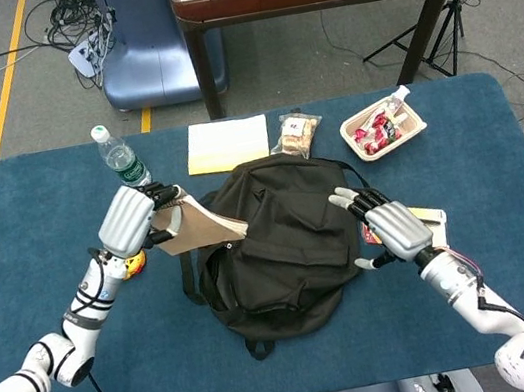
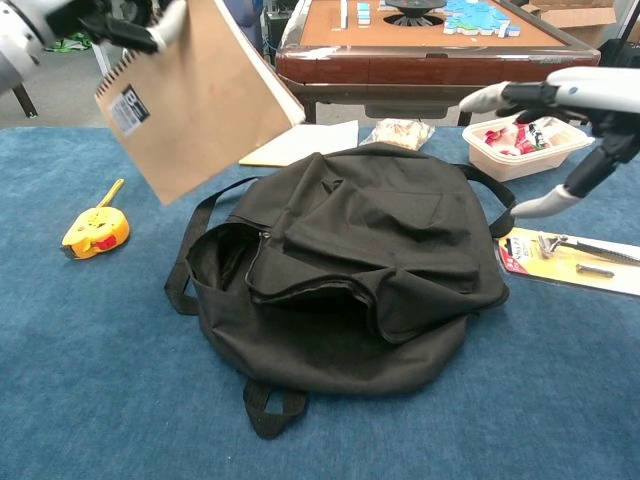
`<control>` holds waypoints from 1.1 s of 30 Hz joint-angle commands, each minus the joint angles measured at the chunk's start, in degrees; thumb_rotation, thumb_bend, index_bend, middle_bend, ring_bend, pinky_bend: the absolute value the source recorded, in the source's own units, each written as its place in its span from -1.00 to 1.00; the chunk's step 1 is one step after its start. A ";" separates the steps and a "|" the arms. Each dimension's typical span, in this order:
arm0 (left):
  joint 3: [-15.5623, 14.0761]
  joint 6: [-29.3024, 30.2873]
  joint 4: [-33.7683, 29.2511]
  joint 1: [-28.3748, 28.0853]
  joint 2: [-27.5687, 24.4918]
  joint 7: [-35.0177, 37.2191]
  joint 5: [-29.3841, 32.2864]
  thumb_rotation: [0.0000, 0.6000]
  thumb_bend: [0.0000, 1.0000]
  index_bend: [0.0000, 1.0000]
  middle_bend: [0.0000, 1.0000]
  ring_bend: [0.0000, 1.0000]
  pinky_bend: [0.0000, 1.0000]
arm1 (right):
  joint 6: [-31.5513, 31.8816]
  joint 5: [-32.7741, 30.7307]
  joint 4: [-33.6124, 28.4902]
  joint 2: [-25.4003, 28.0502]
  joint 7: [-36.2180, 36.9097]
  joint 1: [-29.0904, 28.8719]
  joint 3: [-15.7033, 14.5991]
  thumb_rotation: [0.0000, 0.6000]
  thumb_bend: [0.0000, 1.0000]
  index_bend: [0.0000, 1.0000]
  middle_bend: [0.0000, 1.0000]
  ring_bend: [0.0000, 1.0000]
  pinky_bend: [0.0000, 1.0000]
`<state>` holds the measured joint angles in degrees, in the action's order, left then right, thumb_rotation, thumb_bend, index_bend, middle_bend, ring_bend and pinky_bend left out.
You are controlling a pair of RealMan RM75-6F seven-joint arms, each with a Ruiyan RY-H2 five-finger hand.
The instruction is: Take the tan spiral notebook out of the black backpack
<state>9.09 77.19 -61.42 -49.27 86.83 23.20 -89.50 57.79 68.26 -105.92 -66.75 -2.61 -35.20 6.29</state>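
Blue cloth covers the table (image 1: 31, 211), where a water bottle (image 1: 121, 159) and a yellow tape measure (image 2: 95, 229) sit toward the left side. Beside them the left hand (image 1: 128, 221) grips the tan spiral notebook (image 2: 195, 90) by its top edge, holding it tilted in the air, clear of the black backpack (image 1: 281, 243) lying open at mid-table. Right of the bag, the right hand (image 1: 393, 230) hovers with fingers spread and nothing in it, above a yellow card of tools (image 2: 575, 262).

**Cut off and out of sight**

In the chest view the left hand (image 2: 60, 18) runs off the top-left corner. The black backpack (image 1: 276, 244) hides its own interior — the mouth is dark. Labels on the snack packet (image 1: 296, 133) are too small to read.
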 commanded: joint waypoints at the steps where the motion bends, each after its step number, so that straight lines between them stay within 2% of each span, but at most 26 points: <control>1: -0.78 -2.10 7.85 -2.55 5.94 -1.14 -1.61 1.00 0.16 0.43 0.60 0.17 -0.31 | 0.97 0.04 -0.53 1.11 0.92 0.95 0.48 1.00 -0.78 -1.00 -0.93 -1.00 -0.86; 6: 1.08 -2.86 15.22 -5.24 12.40 -0.04 -0.83 1.00 0.16 0.42 0.60 0.16 -0.31 | 1.78 0.16 -0.97 2.14 1.77 2.01 0.82 1.00 -0.78 -1.00 -0.93 -1.00 -0.86; 10: 2.15 -4.41 19.45 -6.51 16.54 -1.93 0.78 1.00 0.16 0.39 0.59 0.14 -0.30 | 1.73 0.30 -0.95 2.64 2.34 2.62 0.84 1.00 -0.78 -1.00 -0.93 -1.00 -0.86; 14: -0.12 -5.34 20.01 -5.46 17.76 -3.09 0.14 1.00 0.16 0.37 0.57 0.12 -0.30 | 1.49 0.46 -0.70 2.84 2.81 3.00 0.86 1.00 -0.78 -1.00 -0.93 -1.00 -0.86; 17: -1.70 -5.54 18.18 -4.00 17.67 -4.43 -0.16 1.00 0.15 0.34 0.54 0.10 -0.30 | 1.38 0.65 -0.50 2.93 3.14 3.21 0.98 1.00 -0.78 -1.00 -0.93 -1.00 -0.86; 19: -2.70 -7.54 14.83 -2.95 16.52 -5.84 0.47 1.00 0.15 0.26 0.47 0.06 -0.30 | 1.32 0.75 -0.36 2.95 3.39 3.35 1.07 1.00 -0.78 -1.00 -0.93 -1.00 -0.86; 22: -3.67 -12.68 5.35 -1.68 12.12 -9.68 2.82 1.00 0.07 -0.14 0.13 -0.29 -0.30 | 1.21 0.91 -0.17 2.99 3.65 3.55 1.16 1.00 -0.78 -1.00 -0.93 -1.00 -0.86; 24: -3.58 -15.01 -0.85 -1.10 9.08 -13.25 4.66 1.00 -0.12 -0.45 -0.18 -0.54 -0.33 | 1.20 1.01 -0.07 3.03 3.74 3.67 1.21 1.00 -0.78 -1.00 -0.93 -1.00 -0.86; 27: -3.28 -18.36 -11.52 0.00 3.50 -19.70 8.45 0.99 -0.38 -0.70 -0.44 -0.72 -0.39 | 1.27 1.07 -0.07 3.29 3.88 3.93 1.35 1.00 -0.78 -1.00 -0.93 -1.00 -0.86; 30: -3.19 -20.00 -19.17 0.97 -0.96 -23.39 11.20 0.94 -0.44 -0.82 -0.55 -0.78 -0.42 | 1.50 1.15 -0.27 3.78 3.85 4.24 1.45 1.00 -0.78 -1.00 -0.93 -1.00 -0.86; 33: -3.27 -19.95 -26.44 2.54 -5.64 -26.47 13.35 0.92 -0.45 -0.87 -0.60 -0.78 -0.42 | 1.85 1.18 -0.68 4.62 4.06 4.78 1.54 1.00 -0.78 -1.00 -0.93 -1.00 -0.86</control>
<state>6.02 59.74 -79.21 -49.09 87.96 2.46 -80.34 59.53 69.43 -106.47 -62.32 1.37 -30.58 7.79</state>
